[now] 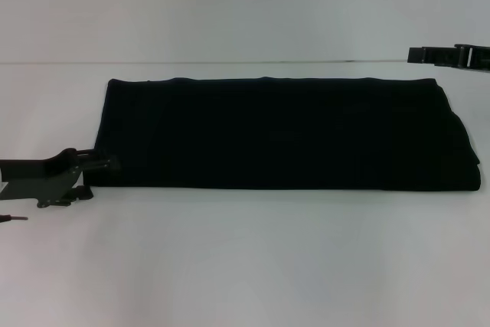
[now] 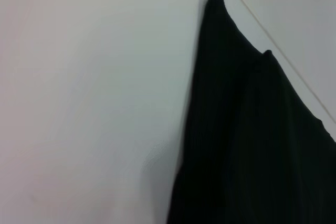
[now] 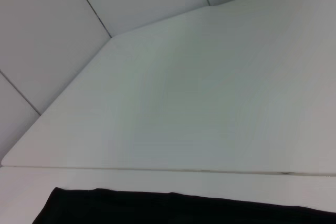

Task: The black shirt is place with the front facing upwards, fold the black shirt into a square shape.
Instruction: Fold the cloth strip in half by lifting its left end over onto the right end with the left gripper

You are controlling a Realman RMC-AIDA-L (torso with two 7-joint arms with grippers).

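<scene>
The left gripper [image 1: 96, 168] sits low at the near left corner of the black shirt [image 1: 283, 134], its tip right against the cloth's edge, its jaws open and not pinching the fabric. The right gripper [image 1: 417, 54] hangs off at the far right edge of the table [image 1: 245, 258], raised above the surface and clear of the shirt's far right corner; how its jaws stand I cannot tell. There is one shirt, already folded into a long flat band lying crosswise over the middle of the white table, its long edges parallel to the near edge, with a slightly bulkier, rounded end toward the right. The left wrist view shows the shirt [image 2: 252, 129] as layered dark cloth ending in a pointed corner on bare white tabletop [image 2: 89, 103]. The right wrist view catches only a strip of the shirt's edge [image 3: 157, 211], with bare table [image 3: 210, 103] stretching beyond to its far corner. Two grippers, one shirt, one table.
</scene>
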